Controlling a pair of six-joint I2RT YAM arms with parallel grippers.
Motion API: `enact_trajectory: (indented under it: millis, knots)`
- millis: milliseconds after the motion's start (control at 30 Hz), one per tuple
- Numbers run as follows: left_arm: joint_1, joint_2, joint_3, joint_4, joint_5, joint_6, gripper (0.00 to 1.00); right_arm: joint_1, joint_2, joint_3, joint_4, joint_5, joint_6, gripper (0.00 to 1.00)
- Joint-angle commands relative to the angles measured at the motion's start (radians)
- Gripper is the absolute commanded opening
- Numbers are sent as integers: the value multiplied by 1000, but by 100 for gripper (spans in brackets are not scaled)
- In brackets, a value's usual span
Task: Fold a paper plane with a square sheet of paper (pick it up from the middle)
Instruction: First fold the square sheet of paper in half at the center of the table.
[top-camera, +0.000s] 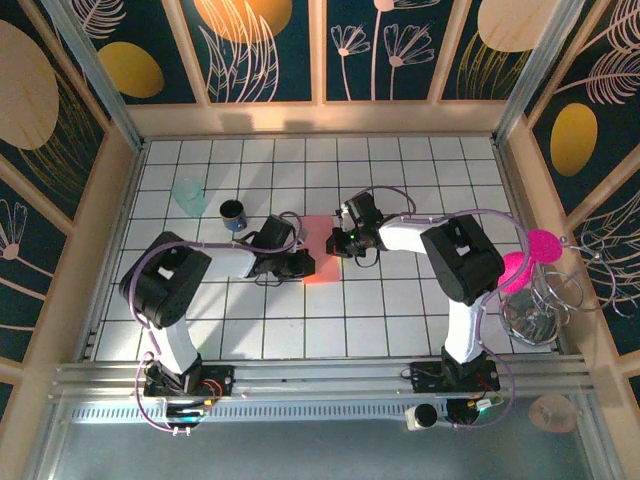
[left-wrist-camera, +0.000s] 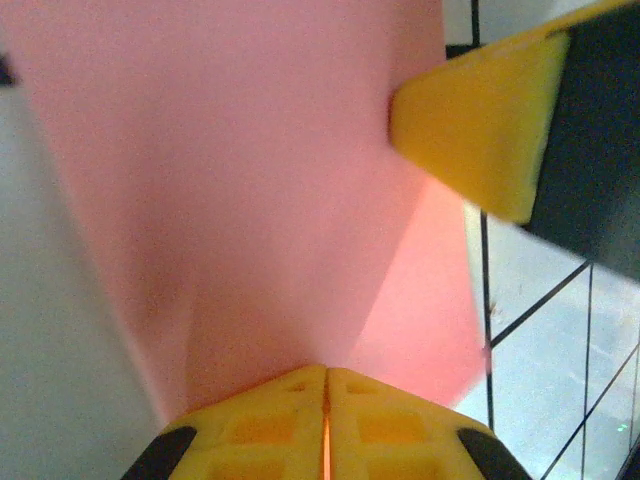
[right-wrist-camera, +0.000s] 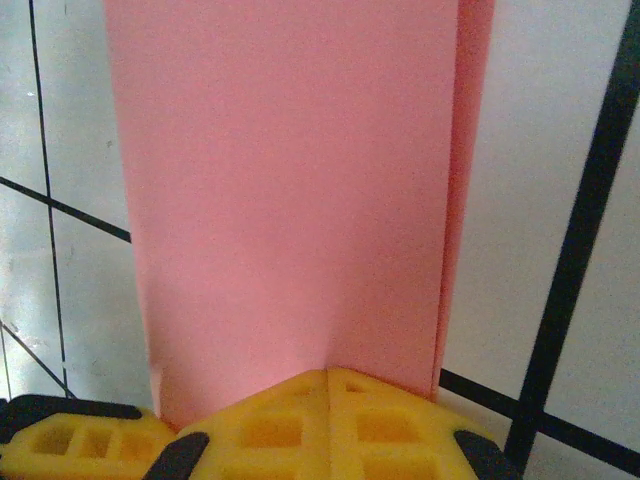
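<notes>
Top external view shows both arms meeting mid-way across the white tiled table (top-camera: 380, 312), over the thin salmon-pink square sheet of paper (top-camera: 322, 262). The right gripper (right-wrist-camera: 328, 395) is clamped on it; the left gripper is still slightly open. It looks like an early fold, so the next move calls for aligned edges and a flattened crease.

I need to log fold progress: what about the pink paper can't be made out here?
- Top view: the left gripper and right gripper cover much of the paper; its creases are too small to read.
- Left wrist view: paper blurred, cut off at the top edge.
- Right wrist view: far end cut off at the top; upper layer hides what lies beneath.
</notes>
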Motion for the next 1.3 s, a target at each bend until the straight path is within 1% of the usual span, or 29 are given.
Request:
enact_trajectory:
  millis: [0,67,100,200,300,367,467,600,667,767,1000,1133,1267]
  knots:
    - [9,-37,-95,-180,-69,25,11,-17,100,-74,-136,157,12,0]
    - [9,-61,-108,-189,-72,25,11,-30,100,-79,-133,159,15,0]
    - [9,-102,-109,-196,-72,26,11,-44,100,-80,-132,160,16,0]
    - [9,-163,-89,-206,-59,37,11,-44,101,-82,-127,161,18,0]
    - [-2,-214,-67,-177,-22,60,11,-44,103,-84,-122,160,22,0]
    - [-8,-229,-50,-150,-23,55,11,-44,105,-86,-116,159,25,0]
    - [-7,-194,-22,-83,-40,11,10,-45,109,-85,-109,154,30,0]
    - [-9,-92,35,-22,-39,-42,9,-43,113,-84,-105,152,35,0]
    - [-19,-37,57,-15,-31,-41,9,-43,114,-85,-107,154,37,0]
    - [-36,-3,61,-40,-37,-18,9,-43,116,-81,-107,155,36,0]
    - [-37,-14,-56,-121,-69,20,8,-45,137,-81,-101,160,43,0]
    - [-37,-62,-139,-156,-86,19,8,-49,144,-88,-94,169,46,0]
    - [-38,-148,-201,-155,-86,-1,8,-50,146,-98,-76,159,53,0]
